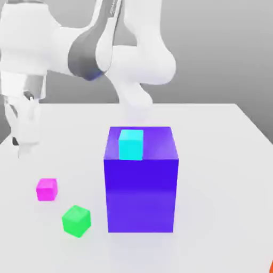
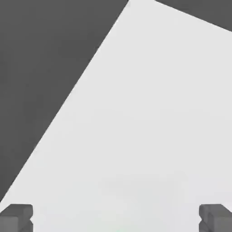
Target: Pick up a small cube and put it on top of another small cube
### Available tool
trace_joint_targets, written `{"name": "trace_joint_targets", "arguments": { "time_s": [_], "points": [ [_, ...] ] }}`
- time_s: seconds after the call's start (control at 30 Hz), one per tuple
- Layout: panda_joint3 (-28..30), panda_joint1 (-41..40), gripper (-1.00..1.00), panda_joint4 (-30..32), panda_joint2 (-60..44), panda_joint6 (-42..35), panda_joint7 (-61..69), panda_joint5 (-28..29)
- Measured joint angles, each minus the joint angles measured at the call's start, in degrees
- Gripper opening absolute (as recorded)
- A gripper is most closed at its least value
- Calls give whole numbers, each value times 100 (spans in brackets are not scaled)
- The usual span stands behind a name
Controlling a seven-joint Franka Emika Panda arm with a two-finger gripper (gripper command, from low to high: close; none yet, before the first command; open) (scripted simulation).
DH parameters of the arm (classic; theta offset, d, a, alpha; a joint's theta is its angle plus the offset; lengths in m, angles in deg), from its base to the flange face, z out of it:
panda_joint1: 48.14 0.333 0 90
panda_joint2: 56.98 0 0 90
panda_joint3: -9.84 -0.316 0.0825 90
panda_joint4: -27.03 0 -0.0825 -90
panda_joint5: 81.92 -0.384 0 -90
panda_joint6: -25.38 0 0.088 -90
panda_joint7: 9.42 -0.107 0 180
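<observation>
While the pincer (image 1: 21,145) hangs spread and empty at the exterior view's far left, the magenta cube (image 1: 47,189) sits near the green cube (image 1: 76,220) on the surface (image 1: 224,176)

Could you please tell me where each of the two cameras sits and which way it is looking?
Exterior view: off the arm, raised, looking down over the white table at the big blue block with a cyan cube on top, the pink cube and the green cube; the white arm and its gripper show at this view's left.
Hand view: on the hand, looking down past two open fingertips at bare tabletop and its edge.
Shared: the table and the gripper.
</observation>
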State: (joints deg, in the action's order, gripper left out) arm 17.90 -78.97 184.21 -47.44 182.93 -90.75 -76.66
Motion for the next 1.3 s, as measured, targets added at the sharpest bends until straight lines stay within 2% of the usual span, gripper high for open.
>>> {"name": "trace_joint_targets", "arguments": {
  "time_s": [0.1,0.2,0.3,0.4,0.43,0.7,0.9,1.3],
  "points": [
    [252,-295,0,371,-527,380,-333,-178],
    [323,-649,0,625,-1083,789,-360,-639],
    [-25,-811,0,563,-1699,1271,-48,-1160],
    [-483,-1203,0,449,-2318,1772,154,-1428],
    [-591,-1306,-100,416,-2495,1917,184,-1460],
    [-557,-1281,-100,437,-2391,1840,134,-1405],
    [-194,-1122,-100,667,-1216,899,-405,-671],
    [-713,-327,-100,365,-658,125,-2628,-679]
  ]
}}
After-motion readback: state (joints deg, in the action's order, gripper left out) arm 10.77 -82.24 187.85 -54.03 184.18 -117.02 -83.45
